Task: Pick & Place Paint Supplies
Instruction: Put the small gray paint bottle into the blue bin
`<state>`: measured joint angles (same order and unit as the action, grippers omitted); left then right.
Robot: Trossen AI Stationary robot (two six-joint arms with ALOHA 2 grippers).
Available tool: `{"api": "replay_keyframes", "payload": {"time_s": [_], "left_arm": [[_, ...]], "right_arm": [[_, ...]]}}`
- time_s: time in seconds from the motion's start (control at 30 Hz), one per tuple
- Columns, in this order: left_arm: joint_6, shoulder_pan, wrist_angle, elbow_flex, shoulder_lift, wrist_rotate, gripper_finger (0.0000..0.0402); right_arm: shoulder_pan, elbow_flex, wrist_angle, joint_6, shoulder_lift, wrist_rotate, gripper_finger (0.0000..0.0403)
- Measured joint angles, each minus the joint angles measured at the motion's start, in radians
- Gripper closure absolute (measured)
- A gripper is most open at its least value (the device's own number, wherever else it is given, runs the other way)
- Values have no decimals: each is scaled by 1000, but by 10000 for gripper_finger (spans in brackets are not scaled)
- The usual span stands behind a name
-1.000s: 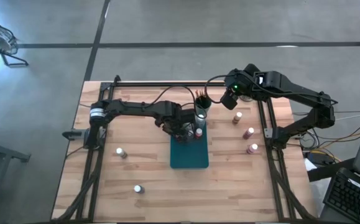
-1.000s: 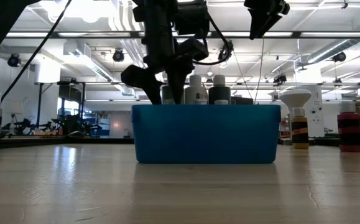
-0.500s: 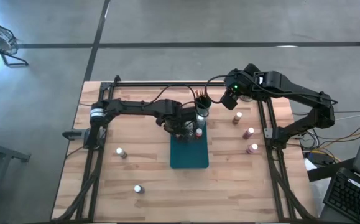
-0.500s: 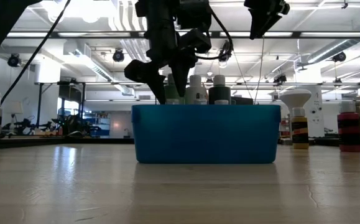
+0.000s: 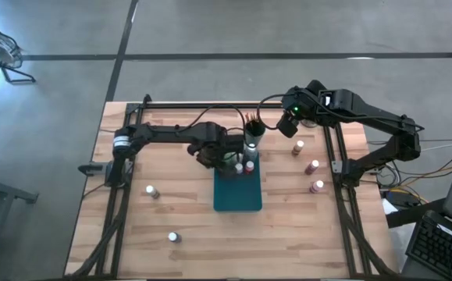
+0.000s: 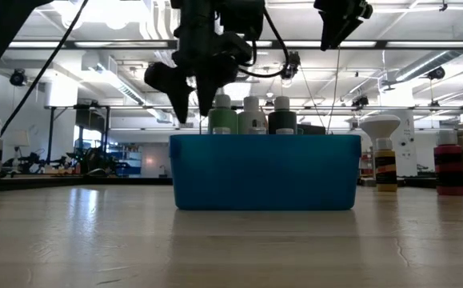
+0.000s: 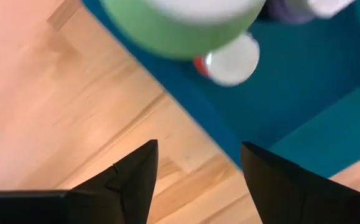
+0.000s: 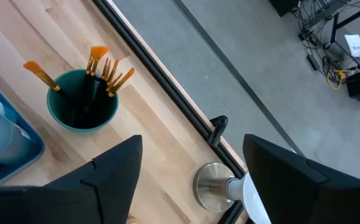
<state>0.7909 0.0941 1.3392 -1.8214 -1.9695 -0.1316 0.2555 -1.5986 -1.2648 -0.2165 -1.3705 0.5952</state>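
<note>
Left claw (image 6: 185, 94) open above teal tray (image 5: 237, 195), green bottle (image 6: 222, 117) inside

You're working in a robotics lab, open-plan and industrial. Low view: exposed ceiling ducts (image 6: 127, 64), strip lights (image 6: 423, 60), benches with equipment (image 6: 79, 156) behind. High view: grey concrete floor (image 5: 210, 31), wooden table (image 5: 186, 257) in a metal frame, loose cables (image 5: 436, 168) beside it.
</note>
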Motion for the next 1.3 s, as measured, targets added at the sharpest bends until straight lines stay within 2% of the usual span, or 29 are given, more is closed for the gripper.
{"api": "replay_keyframes", "payload": {"time_s": [0.13, 0.3, 0.43, 0.63, 0.87, 1.03, 1.17, 1.3], "left_arm": [[-33, -18, 67, -30, 34, 41, 170], [-74, -80, 117, -43, 146, 130, 170], [-92, -159, 122, -21, 242, 264, 170], [-95, -235, 120, -8, 316, 483, 170], [-136, -262, 125, -6, 337, 485, 170], [-149, -303, 203, -6, 341, 473, 170], [-102, -351, 227, 29, 347, 467, 170], [15, -394, 233, 90, 386, 450, 170]], "right_arm": [[0, 0, 0, 0, 0, 0, 116], [0, 0, 0, 0, 0, 0, 103], [0, 0, 0, 0, 0, 0, 92], [0, 0, 0, 0, 0, 0, 73], [0, 0, 5, 0, 0, 0, 52], [0, 0, 12, 0, 0, 0, 44], [0, 0, 15, 0, 0, 0, 51], [0, 0, 15, 0, 0, 0, 62]]}}
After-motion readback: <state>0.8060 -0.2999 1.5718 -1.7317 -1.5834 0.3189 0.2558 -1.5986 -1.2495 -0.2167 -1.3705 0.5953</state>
